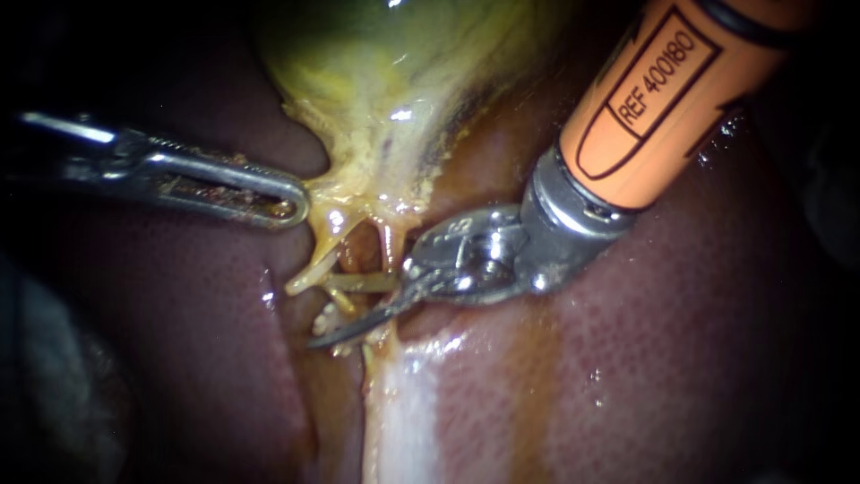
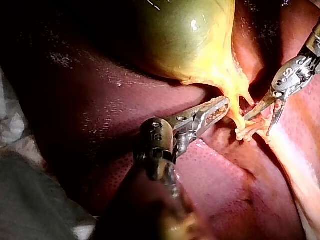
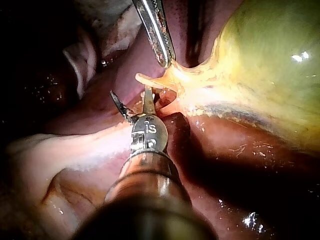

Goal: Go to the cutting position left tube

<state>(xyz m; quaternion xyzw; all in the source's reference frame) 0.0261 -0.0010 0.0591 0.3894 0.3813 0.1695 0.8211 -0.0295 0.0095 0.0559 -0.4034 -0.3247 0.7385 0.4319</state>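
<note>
While the left instrument (image 1: 291, 204) grips the gallbladder (image 1: 394, 81), the right instrument (image 2: 257, 125) (bladed) has jaws apart.

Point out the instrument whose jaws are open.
The right instrument: its two blades stand spread apart, gripping nothing. The left instrument differs: its jaws are closed on the gallbladder.

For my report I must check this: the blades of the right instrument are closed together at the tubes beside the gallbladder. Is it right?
No. The blades of the right instrument stand open, not closed together, at the tubes beside the gallbladder; the left wrist view shows the gap.
</note>
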